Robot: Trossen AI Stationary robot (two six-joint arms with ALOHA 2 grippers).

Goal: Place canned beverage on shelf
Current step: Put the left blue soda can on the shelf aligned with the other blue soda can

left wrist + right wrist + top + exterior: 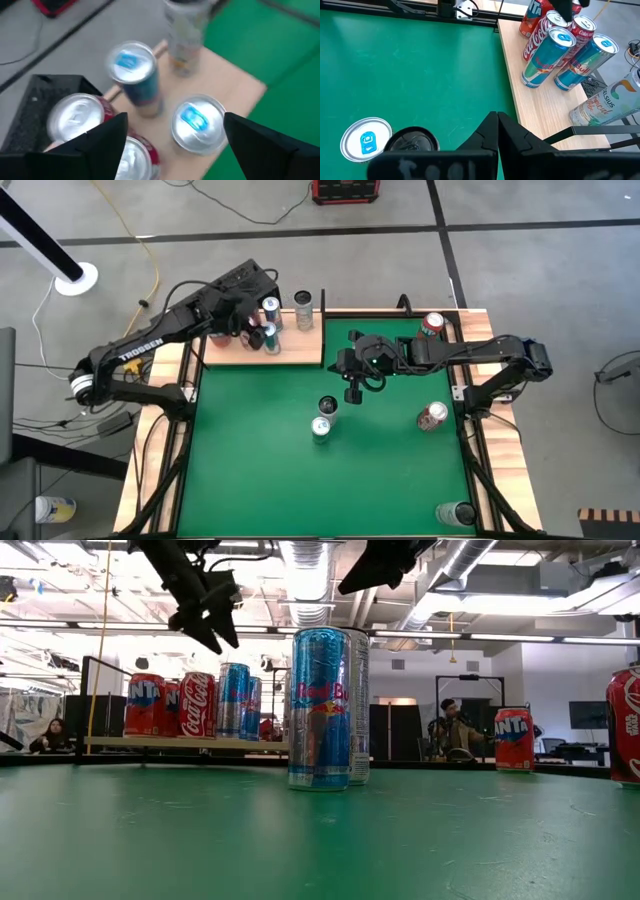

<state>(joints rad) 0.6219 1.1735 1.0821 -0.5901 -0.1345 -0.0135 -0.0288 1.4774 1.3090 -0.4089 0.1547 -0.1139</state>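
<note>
Cans crowd the shelf [265, 350], the pale-wood board lying at the far left corner of the green tabletop [330, 480], and we see our left hand [172, 142] hovering right above that cluster with its fingers spread wide apart and nothing between them. Directly below the gap between those fingers stands a blue can [198, 125] with a blue pull tab, upright on the board; just beyond it is a second blue can [134, 75], and farther off a pale tall can [184, 35] near the board's edge. To one side of the left hand, red cans [75, 117] with silver tops stand close together, touching or nearly so. Our right hand [496, 127] hangs over the green felt just beside the shelf's edge, its fingers pressed together and holding nothing. Below and slightly in front of that hand, two cans stand upright on the felt, touching or almost touching: a blue-tabbed can [366, 140] and a dark-topped can [412, 142]. Well apart from the right hand, toward the tabletop's right side, we see a red can [432, 417] on the felt and another red can [432, 325] at the far right corner.
</note>
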